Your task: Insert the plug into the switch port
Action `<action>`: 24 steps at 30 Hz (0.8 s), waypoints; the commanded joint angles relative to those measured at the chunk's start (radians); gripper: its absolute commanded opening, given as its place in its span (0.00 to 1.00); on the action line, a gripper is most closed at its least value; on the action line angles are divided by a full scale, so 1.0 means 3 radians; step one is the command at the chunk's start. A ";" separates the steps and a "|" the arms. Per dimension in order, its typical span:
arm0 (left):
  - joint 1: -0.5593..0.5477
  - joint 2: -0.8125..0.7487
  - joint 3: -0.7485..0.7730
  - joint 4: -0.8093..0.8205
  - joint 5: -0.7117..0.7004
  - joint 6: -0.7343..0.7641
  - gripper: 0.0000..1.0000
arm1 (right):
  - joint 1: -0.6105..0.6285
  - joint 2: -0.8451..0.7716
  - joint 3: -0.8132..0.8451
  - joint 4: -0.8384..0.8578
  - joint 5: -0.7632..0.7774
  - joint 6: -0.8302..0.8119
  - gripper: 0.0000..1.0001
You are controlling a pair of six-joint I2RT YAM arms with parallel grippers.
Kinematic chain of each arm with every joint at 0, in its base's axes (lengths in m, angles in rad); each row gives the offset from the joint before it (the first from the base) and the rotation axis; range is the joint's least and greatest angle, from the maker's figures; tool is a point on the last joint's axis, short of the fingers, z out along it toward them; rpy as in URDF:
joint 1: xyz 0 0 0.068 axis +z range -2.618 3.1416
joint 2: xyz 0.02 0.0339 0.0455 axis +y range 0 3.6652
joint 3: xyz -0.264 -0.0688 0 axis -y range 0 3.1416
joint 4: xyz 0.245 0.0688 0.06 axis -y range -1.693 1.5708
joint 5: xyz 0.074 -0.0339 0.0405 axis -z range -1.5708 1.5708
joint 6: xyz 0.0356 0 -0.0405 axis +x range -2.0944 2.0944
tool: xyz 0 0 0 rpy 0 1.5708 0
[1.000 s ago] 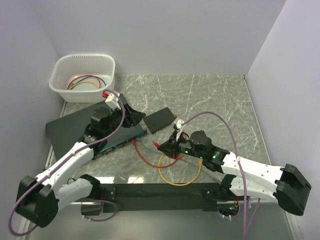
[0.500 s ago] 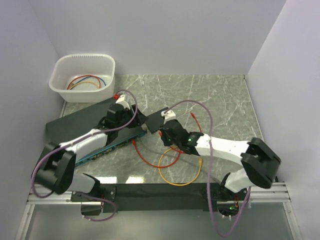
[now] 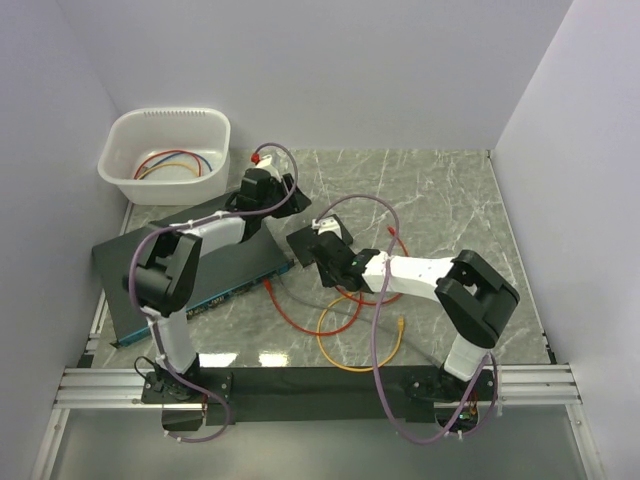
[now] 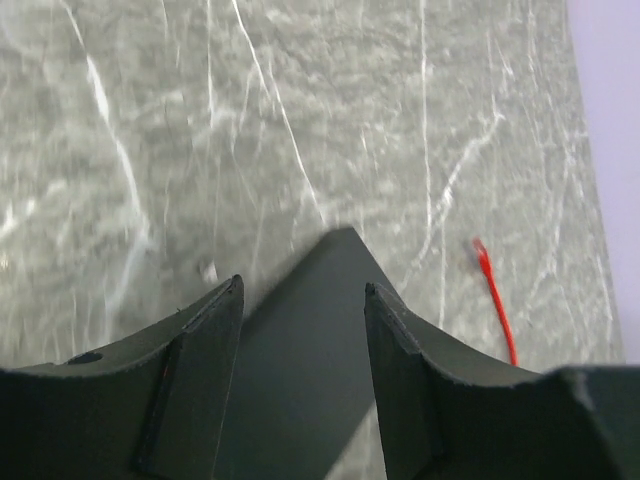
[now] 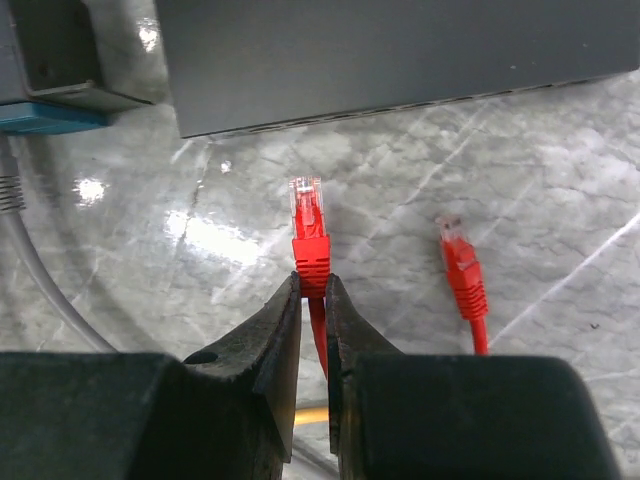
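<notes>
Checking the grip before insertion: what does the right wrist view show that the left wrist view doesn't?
Right wrist only: the right gripper shut on the rear of the plug, and the teal corner of the switch. Left wrist only: the left gripper open over a dark slab corner. Both: the marble table, with a loose red plug lying on it.

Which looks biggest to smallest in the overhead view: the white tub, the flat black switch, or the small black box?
1. flat black switch, though an arm covers part of it
2. white tub
3. small black box, partly hidden
</notes>
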 commanded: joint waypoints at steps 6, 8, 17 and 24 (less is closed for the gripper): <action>0.0016 0.0515 0.0489 -0.0032 0.0234 0.0126 0.57 | -0.0055 0.0182 0.0231 -0.0006 0.0047 0.0073 0.00; 0.0016 0.0586 0.0500 -0.0001 0.0265 0.0106 0.57 | -0.0065 0.0224 0.0252 -0.0001 0.0042 0.0073 0.00; 0.0016 0.0633 0.0428 0.0086 0.0367 0.0075 0.56 | -0.0096 0.0311 0.0313 0.0024 0.0031 0.0078 0.00; 0.0016 0.0653 0.0398 0.0122 0.0398 0.0060 0.56 | -0.0096 0.0275 0.0344 0.0045 -0.0004 0.0088 0.00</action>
